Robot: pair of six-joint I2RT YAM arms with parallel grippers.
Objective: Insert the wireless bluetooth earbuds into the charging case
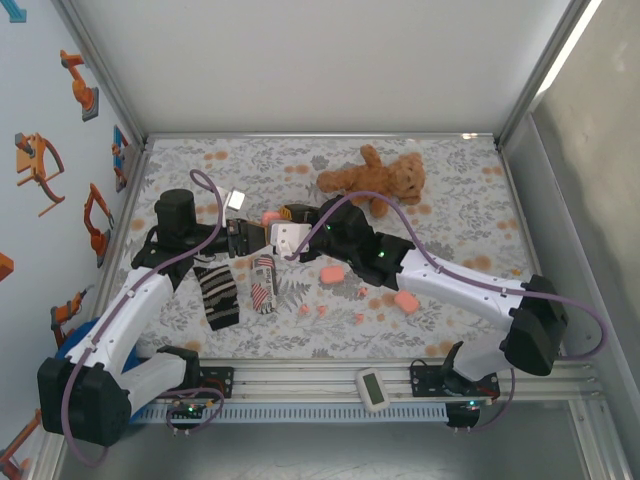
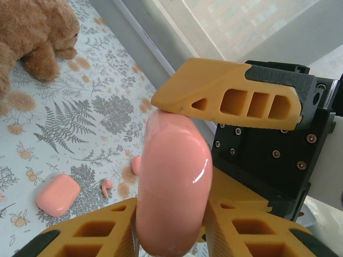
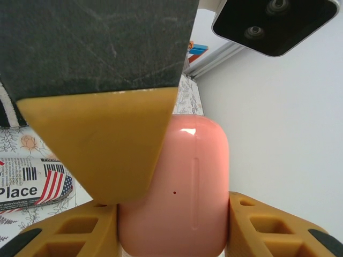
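A pink charging case (image 1: 270, 217) hangs above the table's middle, between both grippers. My left gripper (image 1: 255, 238) is not yet shut on its narrow sides, and the case (image 2: 171, 182) stands between that gripper's fingers (image 2: 80, 235). My right gripper (image 1: 289, 237) is shut on the same case (image 3: 187, 187), across its broad body. One right finger (image 2: 230, 101) rests on the case's top end. A left finger (image 3: 102, 144) covers part of the case's front. Tiny pink earbuds lie loose on the cloth (image 1: 305, 310) (image 1: 358, 318) (image 2: 106, 187).
Two more pink cases (image 1: 331, 273) (image 1: 405, 301) lie on the floral cloth; one of them (image 2: 58, 194) is beside an earbud. A teddy bear (image 1: 375, 178) sits at the back. A striped sock (image 1: 217, 292) and a flag-printed item (image 1: 263, 283) lie left of centre.
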